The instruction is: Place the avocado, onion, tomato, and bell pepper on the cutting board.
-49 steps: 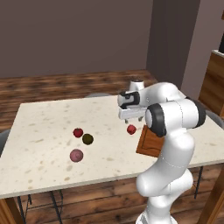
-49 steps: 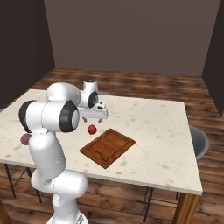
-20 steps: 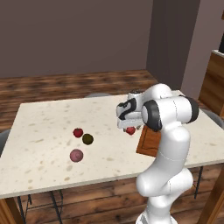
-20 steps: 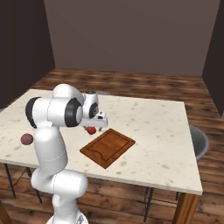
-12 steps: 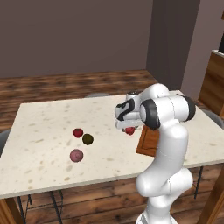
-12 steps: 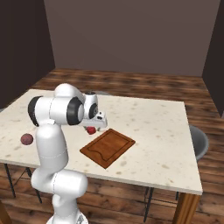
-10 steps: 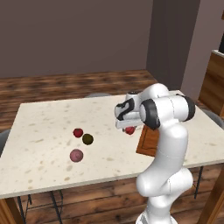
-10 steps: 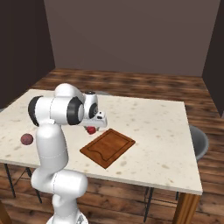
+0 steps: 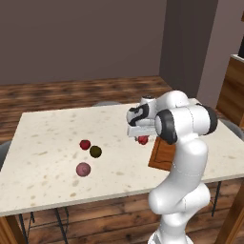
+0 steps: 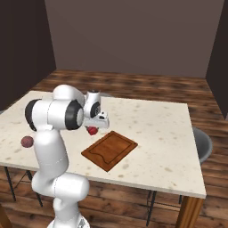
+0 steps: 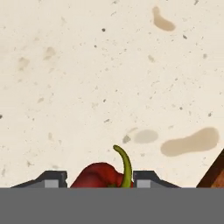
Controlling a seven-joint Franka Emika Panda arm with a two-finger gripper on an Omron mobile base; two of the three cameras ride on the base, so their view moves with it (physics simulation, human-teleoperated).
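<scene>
While the hand (image 11: 99,179) sits low over the counter (image 9: 47,133), its 2 fingers flank the red pepper (image 11: 101,175); whether they press it I cannot tell. Just beside lies the board (image 10: 109,149), bare; tomato (image 9: 85,144), avocado (image 9: 96,151) and onion (image 9: 83,169) lie well apart.
</scene>
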